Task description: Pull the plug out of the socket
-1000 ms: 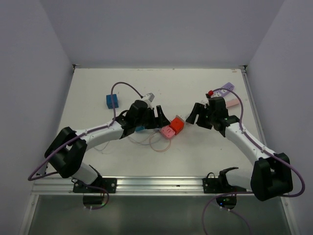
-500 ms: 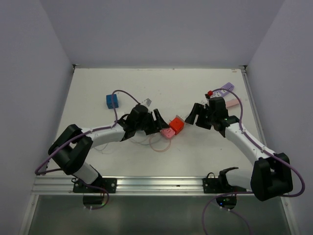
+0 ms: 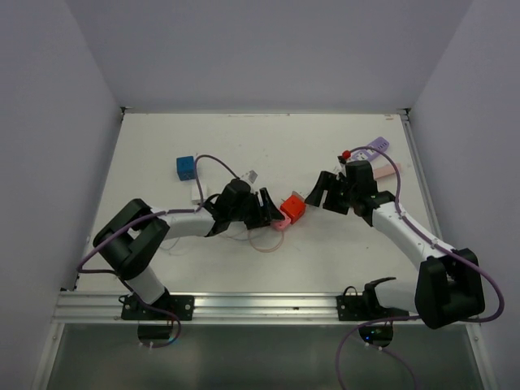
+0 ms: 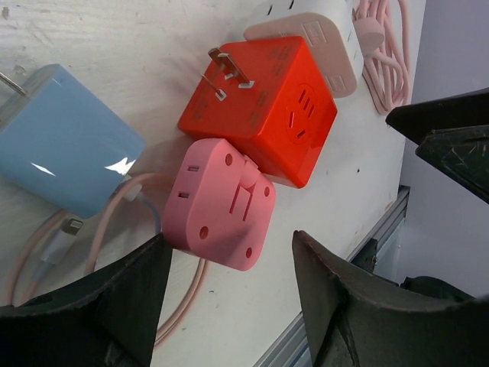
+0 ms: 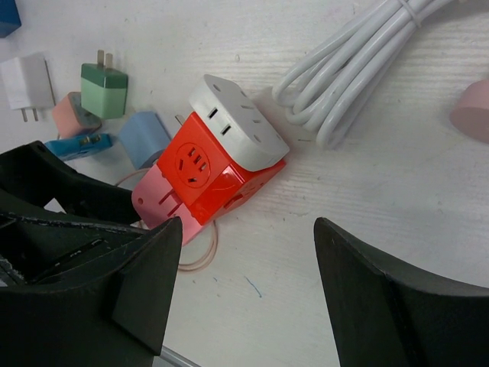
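Looking down at a white table [image 3: 284, 146]. Got the left gripper [image 3: 268, 210] gaping wide at 9 o'clock of the red socket cube [image 3: 292, 208], right gripper [image 3: 319, 189] equally wide at 2 o'clock. Can see that cube lying mid-table, pink plug [image 4: 221, 202] seated on one face (white plug [image 5: 237, 122] on another), gripped by nothing.

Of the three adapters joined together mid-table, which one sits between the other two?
The orange-red cube, the one with bare metal prongs showing; the pink adapter sits against one side, the white adapter against the other.
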